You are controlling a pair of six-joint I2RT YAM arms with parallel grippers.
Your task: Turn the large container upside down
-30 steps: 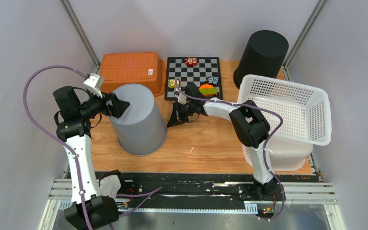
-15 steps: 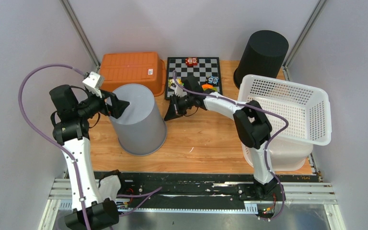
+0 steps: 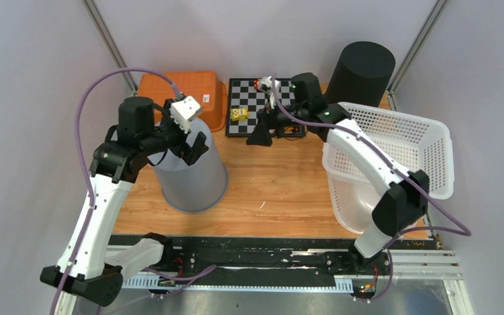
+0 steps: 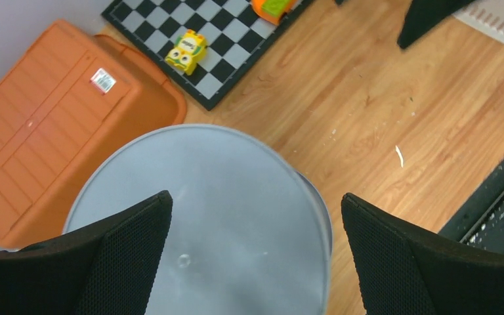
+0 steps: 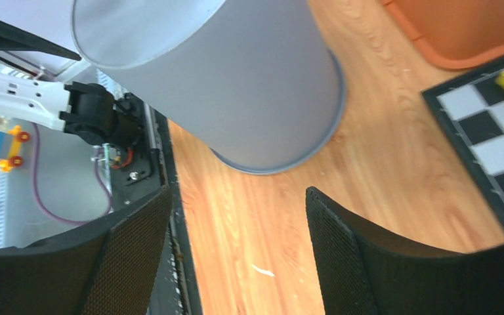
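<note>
Our left pincer [image 4: 256,200] and right pincer [image 5: 236,197] gape empty; we should raise the left straight up, clear of the bucket [image 3: 193,177] beneath it.

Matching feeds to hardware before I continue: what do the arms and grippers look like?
The left arm and right arm have white links, black joints and a trailing purple cable. The left gripper and right gripper each have two finely textured, black, wedge-shaped fingers.
</note>
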